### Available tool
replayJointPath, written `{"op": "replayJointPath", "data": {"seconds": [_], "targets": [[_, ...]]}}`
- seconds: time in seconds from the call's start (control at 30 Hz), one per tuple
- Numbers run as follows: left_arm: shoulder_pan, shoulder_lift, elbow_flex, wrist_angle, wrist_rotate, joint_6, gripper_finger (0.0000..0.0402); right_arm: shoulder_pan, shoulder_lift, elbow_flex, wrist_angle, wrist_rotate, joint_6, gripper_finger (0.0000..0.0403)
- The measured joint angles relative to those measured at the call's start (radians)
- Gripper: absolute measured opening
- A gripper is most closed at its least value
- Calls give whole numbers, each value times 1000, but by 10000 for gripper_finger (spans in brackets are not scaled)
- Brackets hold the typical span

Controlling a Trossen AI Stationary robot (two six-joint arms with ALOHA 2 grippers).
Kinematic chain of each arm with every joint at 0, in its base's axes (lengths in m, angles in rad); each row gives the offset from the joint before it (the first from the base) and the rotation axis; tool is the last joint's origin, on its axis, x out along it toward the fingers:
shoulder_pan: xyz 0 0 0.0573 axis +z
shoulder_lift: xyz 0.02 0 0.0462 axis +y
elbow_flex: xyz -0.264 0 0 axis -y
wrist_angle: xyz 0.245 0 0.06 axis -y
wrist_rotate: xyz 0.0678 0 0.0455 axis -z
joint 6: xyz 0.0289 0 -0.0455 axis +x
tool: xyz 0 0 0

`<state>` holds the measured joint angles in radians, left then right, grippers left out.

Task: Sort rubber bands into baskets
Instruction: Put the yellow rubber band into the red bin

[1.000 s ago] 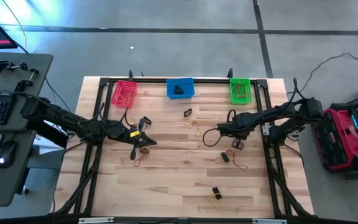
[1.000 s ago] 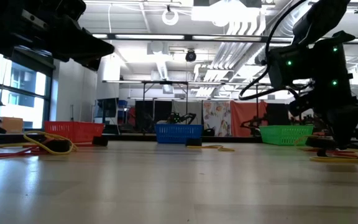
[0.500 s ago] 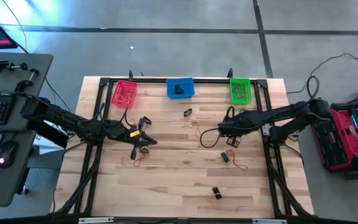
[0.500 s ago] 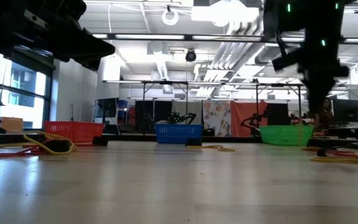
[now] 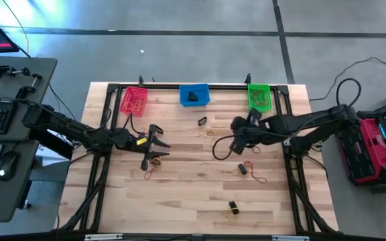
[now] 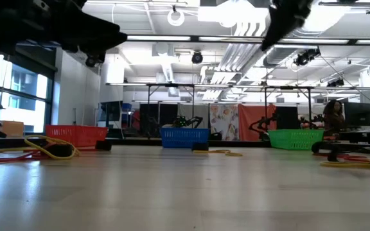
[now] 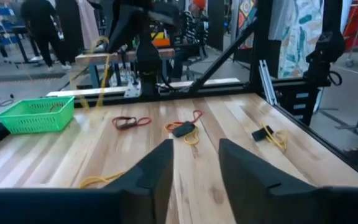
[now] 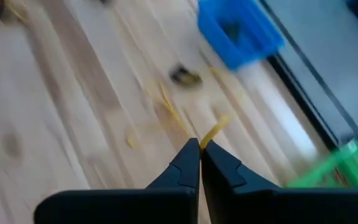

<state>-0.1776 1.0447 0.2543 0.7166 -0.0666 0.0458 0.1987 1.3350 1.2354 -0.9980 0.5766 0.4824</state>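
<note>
Lying nearest the front edge of the table (image 5: pixel 179 207), a black band (image 5: pixel 233 207) was seen touching a small yellow loop. Farther in, a second black band (image 5: pixel 242 169) was found beside a red loop (image 5: pixel 257 177), and on the left half another red loop (image 5: pixel 149 173) was laid on the wood.

Just beyond that loop, the left gripper (image 5: pixel 154 142) was held high over the boards. Its jaws were parted with a clear gap between the fingers (image 7: pixel 157 165), and nothing was gripped in them. A small tangle of thin bands (image 5: pixel 157 161) was seen just beside it.

Across the middle, the right gripper (image 8: pixel 199 144) was held well above the table, right of centre. Its jaws were pressed fully together, and a yellow band (image 8: pixel 215 132) was pinched at their tips; in the left wrist view the same band was seen hanging down from them as a long strand.

Farther back, a lone black loop (image 5: pixel 202 121) and a yellow loop (image 5: pixel 210 133) were left on the wood near each other.

Along the far edge the baskets were set in a row, well apart: the red basket (image 5: pixel 134 100) with yellow loops in it, the blue basket (image 5: pixel 194 94) with a black one, and the green basket (image 5: pixel 259 96) with thin loops whose colour could not be told
</note>
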Motion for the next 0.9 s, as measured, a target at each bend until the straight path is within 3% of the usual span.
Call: {"op": "replayJointPath", "data": {"seconds": [0.23, 0.4, 0.9], "targets": [[0, 0, 63, 8, -49, 14, 185, 27, 0, 15, 268, 13, -141, 0], [0, 14, 120, 8, -49, 42, 210, 38, 0, 15, 364, 14, -177, 0], [0, 277, 341, 14, -117, 81, 245, 78, 0, 13, 517, -11, -240, 0]]}}
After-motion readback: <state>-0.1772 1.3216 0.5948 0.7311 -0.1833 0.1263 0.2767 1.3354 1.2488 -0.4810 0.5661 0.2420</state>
